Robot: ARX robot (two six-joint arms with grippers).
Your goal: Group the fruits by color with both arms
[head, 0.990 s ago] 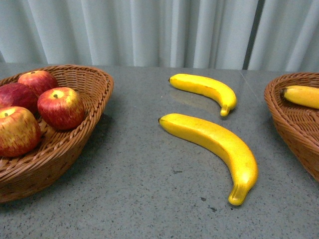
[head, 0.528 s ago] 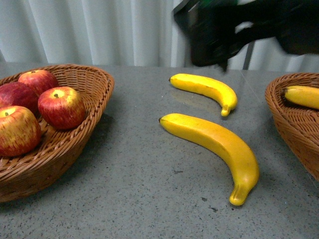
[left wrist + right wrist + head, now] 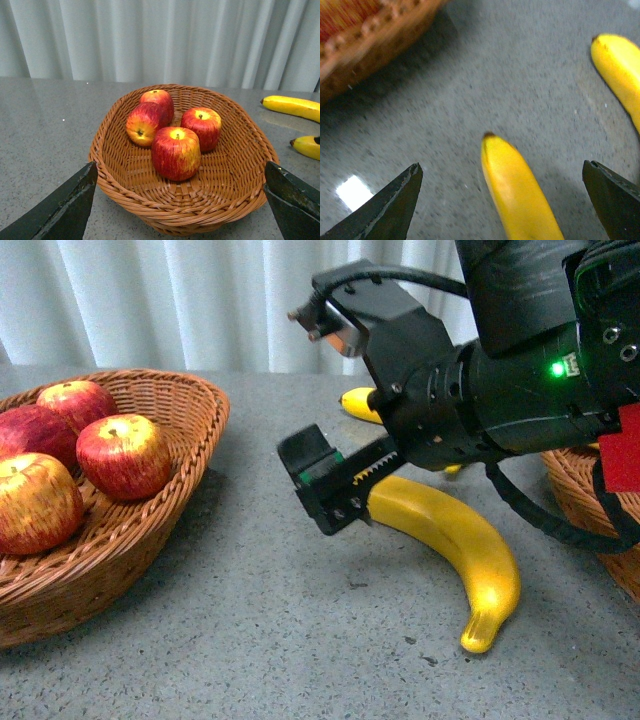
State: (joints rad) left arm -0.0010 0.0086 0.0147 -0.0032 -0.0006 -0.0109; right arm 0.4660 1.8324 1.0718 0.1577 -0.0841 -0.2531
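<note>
Several red-and-yellow apples point(image 3: 122, 455) lie in the left wicker basket point(image 3: 190, 410). The long banana point(image 3: 470, 550) lies on the grey table, and a shorter banana point(image 3: 358, 402) shows only its tip behind my right arm. My right gripper point(image 3: 345, 495) hangs open over the long banana's dark-tipped far end. In the right wrist view that banana point(image 3: 517, 190) lies between the spread fingers of the right gripper point(image 3: 501, 167), untouched. My left gripper point(image 3: 181, 165) is open in front of the apple basket point(image 3: 115, 190), with nothing between its fingers. It is out of the front view.
A second wicker basket point(image 3: 575, 475) stands at the right, partly covered by my right arm. Both bananas point(image 3: 292, 106) lie to one side of the apple basket in the left wrist view. A pale curtain runs behind the table.
My right arm has come in from the upper right and dropped over the long banana's far end. It now hides most of the shorter banana and part of the right basket. The fruits have not moved.
</note>
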